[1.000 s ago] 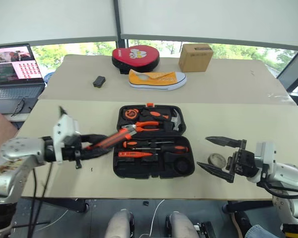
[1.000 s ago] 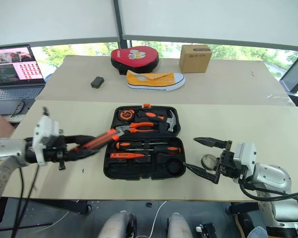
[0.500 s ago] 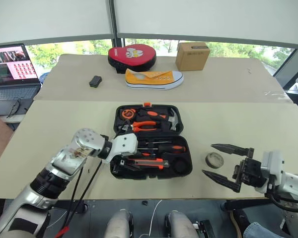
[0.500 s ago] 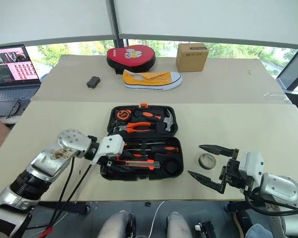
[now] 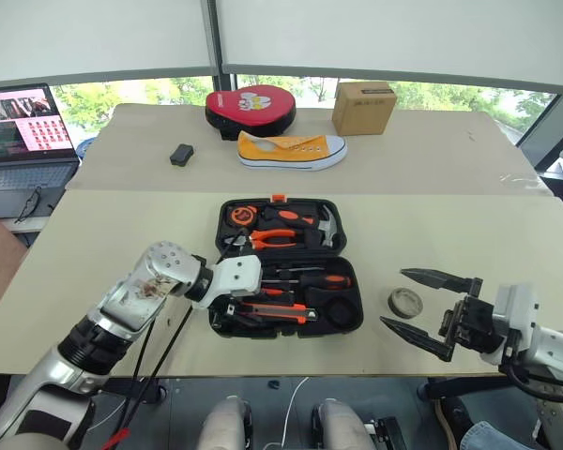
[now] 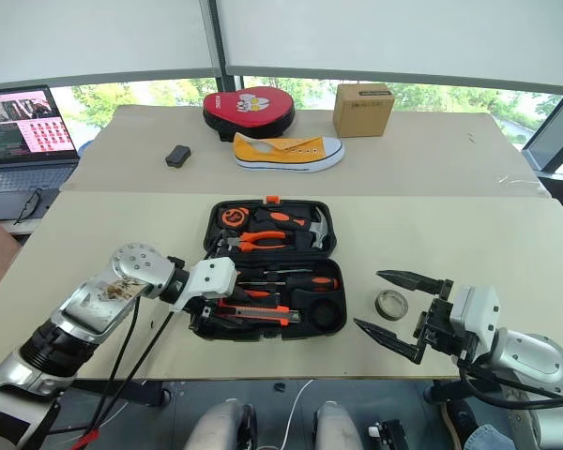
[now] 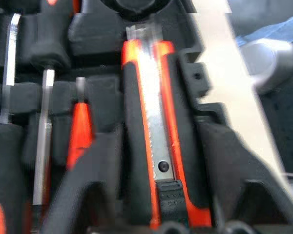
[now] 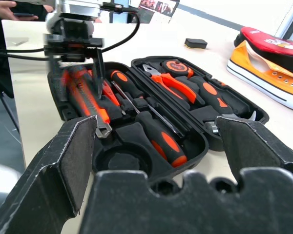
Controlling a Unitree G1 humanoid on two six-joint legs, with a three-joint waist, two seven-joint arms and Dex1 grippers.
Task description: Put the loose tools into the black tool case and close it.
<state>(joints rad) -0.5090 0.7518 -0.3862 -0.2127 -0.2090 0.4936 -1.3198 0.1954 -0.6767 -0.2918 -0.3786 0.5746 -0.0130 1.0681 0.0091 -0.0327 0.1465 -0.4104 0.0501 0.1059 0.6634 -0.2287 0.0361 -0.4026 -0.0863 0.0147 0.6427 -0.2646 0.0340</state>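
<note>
The black tool case (image 5: 227, 323) lies open on the near table. Two orange-and-black screwdrivers (image 8: 163, 137) and a slim orange tester (image 7: 79, 127) rest in its slots. The orange-black utility knife (image 7: 154, 117) lies along the front slot. My left gripper (image 5: 244, 305) is down over the knife, open, one finger (image 7: 90, 170) on each side of it. A small grey tape roll (image 6: 390, 304) sits on the table right of the case. My right gripper (image 6: 368, 300) hovers wide open just right of the roll, holding nothing.
Pliers (image 5: 280, 237), a hammer (image 5: 327, 228) and a tape measure (image 5: 243, 215) fill the case's rear half. On the far table are a red-and-black pad (image 5: 251, 106), a yellow shoe (image 5: 293, 148), a cardboard box (image 5: 364, 106) and a small black object (image 5: 181, 154). A laptop (image 5: 23, 131) stands far left.
My left gripper swung in from left of the case and lowered the utility knife into the front slot, then its jaws spread. The right gripper drew back a little. The camera shifted slightly.
</note>
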